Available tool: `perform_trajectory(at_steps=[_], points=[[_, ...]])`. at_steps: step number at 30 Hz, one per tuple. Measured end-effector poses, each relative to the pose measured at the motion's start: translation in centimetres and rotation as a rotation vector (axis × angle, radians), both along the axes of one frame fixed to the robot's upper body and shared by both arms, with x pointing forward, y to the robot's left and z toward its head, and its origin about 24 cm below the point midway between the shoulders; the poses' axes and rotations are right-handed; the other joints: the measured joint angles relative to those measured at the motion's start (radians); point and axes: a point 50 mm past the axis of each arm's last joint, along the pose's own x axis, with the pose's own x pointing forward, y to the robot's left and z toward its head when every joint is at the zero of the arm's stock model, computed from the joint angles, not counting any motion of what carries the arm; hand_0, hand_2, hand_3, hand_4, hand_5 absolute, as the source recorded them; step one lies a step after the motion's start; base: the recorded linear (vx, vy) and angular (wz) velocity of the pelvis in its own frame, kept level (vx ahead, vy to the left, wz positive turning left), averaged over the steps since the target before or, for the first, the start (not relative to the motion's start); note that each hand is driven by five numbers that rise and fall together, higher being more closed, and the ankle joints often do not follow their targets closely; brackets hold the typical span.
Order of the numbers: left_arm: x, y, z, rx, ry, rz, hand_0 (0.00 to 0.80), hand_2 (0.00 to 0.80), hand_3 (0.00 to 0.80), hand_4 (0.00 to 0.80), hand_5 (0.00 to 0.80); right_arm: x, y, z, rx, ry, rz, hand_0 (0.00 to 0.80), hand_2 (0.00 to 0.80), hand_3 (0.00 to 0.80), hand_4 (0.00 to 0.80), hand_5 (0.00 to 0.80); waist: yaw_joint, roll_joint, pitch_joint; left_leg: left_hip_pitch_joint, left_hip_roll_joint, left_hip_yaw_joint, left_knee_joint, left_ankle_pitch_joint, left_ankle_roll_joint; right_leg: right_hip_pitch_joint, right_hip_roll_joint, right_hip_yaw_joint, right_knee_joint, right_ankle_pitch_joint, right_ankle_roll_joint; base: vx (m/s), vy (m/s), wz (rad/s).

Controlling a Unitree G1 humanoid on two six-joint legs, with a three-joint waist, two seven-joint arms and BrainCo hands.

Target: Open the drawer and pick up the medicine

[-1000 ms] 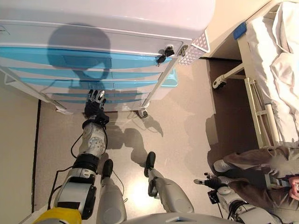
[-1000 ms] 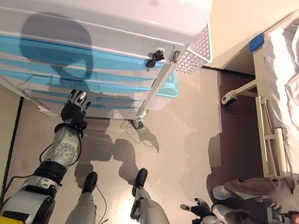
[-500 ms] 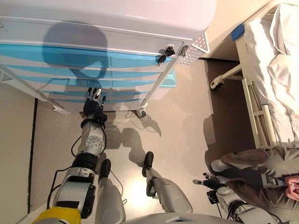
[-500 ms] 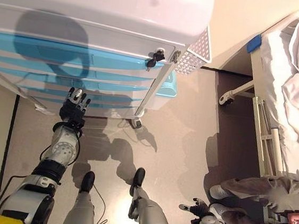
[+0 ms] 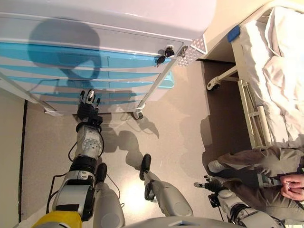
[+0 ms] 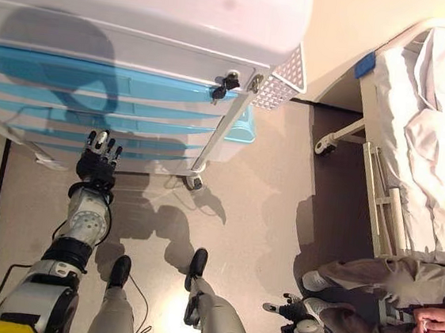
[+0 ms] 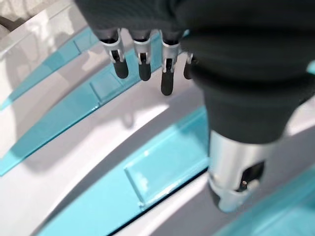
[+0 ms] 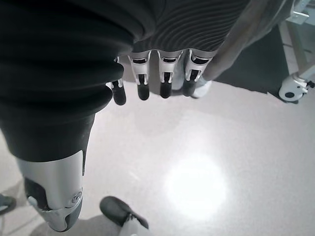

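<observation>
The robot's left hand [image 5: 88,105] is reaching out to the low part of a white cart with blue drawer fronts [image 5: 95,66]. Its fingers [image 7: 141,61] are hanging straight and loose, holding nothing. They are floating just in front of a blue drawer front with a flat see-through handle plate [image 7: 157,169], and I cannot tell if they are touching it.

The right hand [image 8: 152,73] is hanging low by the robot's side, over the pale shiny floor [image 8: 206,162]. Its fingers are loose too, and it is holding nothing.

All the drawers are looking shut. The medicine is not showing anywhere, so it is most likely inside one of them.

I think the robot is doing the first step: getting to a drawer to open it. Next, the left hand needs to hook its fingers on the handle and pull the drawer out.

Off to the right, a white bed with rumpled sheets [image 5: 280,71] is standing, and a person in grey trousers [image 5: 266,166] is sitting near it.
</observation>
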Motion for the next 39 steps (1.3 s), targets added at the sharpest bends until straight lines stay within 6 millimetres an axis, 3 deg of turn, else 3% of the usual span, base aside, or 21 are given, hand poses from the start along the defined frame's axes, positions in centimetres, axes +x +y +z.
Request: perform_trajectory(at_steps=[10, 39], points=[[0.1, -0.3, 0.1, -0.043, -0.016, 0.002, 0.000, 0.000, 0.000, 0.000, 0.000, -0.1, 0.4, -0.1, 0.000, 0.008, 0.036, 0.000, 0.000, 0.000, 0.000, 0.000, -0.001, -0.035, -0.028, -0.002, 0.001, 0.019, 0.004, 0.000, -0.001, -0.011, 0.002, 0.022, 0.000, 0.005, 0.004, 0.007, -0.003, -0.05], [0.3, -0.8, 0.5, -0.034, -0.035, -0.018, 0.000, 0.000, 0.000, 0.000, 0.000, -0.4, 0.6, -0.2, 0.015, 0.012, 0.043, 0.000, 0.000, 0.000, 0.000, 0.000, -0.001, -0.036, -0.028, -0.002, -0.001, 0.025, 0.009, 0.000, 0.000, -0.012, 0.001, 0.029, 0.000, 0.015, 0.008, 0.000, 0.000, 0.00]])
